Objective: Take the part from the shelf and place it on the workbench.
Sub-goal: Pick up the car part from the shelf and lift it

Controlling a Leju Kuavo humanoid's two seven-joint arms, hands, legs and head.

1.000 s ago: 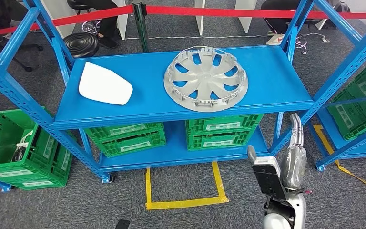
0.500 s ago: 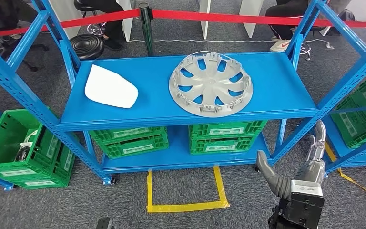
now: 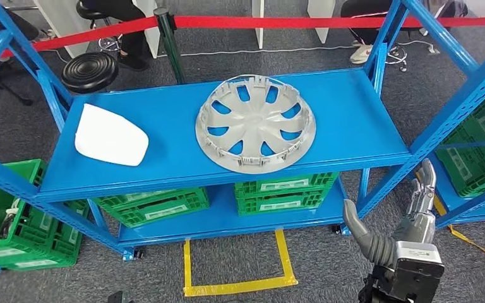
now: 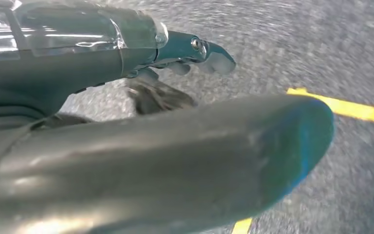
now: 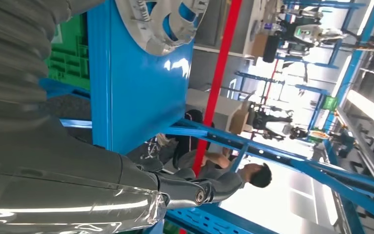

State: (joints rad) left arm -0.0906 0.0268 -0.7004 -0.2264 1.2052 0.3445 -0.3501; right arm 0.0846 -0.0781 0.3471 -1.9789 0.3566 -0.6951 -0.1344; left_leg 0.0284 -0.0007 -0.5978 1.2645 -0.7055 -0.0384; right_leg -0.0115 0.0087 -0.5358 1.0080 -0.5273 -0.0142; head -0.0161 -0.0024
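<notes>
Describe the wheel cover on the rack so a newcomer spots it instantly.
Start at the blue rack and look at its upper shelf. Right of centre lies the wheel cover, round, silver-grey, with open spoke slots and clips around its rim. Its only shelf neighbour, the white panel to the left, is smooth and solid.

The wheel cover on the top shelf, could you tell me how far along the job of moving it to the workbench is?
Nothing is done yet: the wheel cover lies on the blue shelf, untouched. The right hand is raised below the shelf's front edge, holding nothing. Reaching, gripping, carrying and placing all remain.
</notes>
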